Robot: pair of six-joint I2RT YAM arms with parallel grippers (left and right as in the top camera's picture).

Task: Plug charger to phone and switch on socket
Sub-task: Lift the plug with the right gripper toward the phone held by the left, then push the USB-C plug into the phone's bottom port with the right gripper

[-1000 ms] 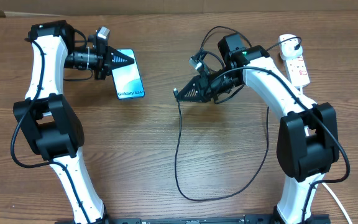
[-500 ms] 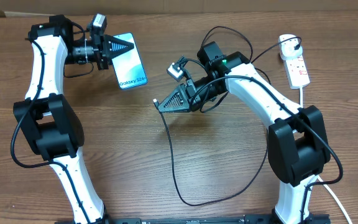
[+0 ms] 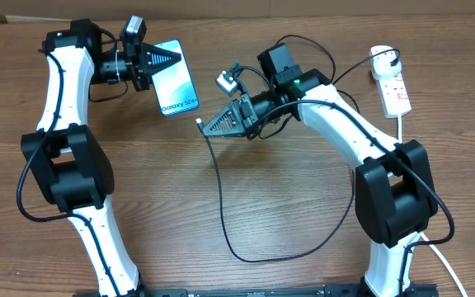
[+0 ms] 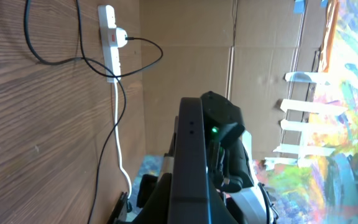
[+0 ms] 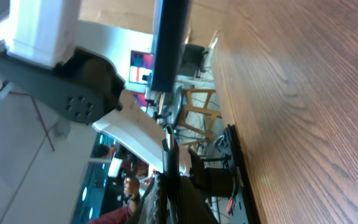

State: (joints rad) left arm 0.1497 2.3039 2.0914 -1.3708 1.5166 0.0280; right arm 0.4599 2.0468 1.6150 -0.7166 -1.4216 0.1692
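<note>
My left gripper is shut on the phone, a blue-teal screen with "Galaxy S24" text, held tilted above the table at upper left. In the left wrist view its black edge fills the jaws. My right gripper is shut on the charger, with the small connector tip pointing left toward the phone's lower end, a short gap apart. In the right wrist view the tip lines up below the phone's edge. The cable loops over the table to a white plug in the socket.
The socket's thick white cord runs down the right side. In the left wrist view the socket and black cable lie on the wooden table. Cardboard walls stand behind.
My right gripper has moved left and up with the connector, closing on the phone. My left gripper has lifted and tilted the phone slightly up and right.
</note>
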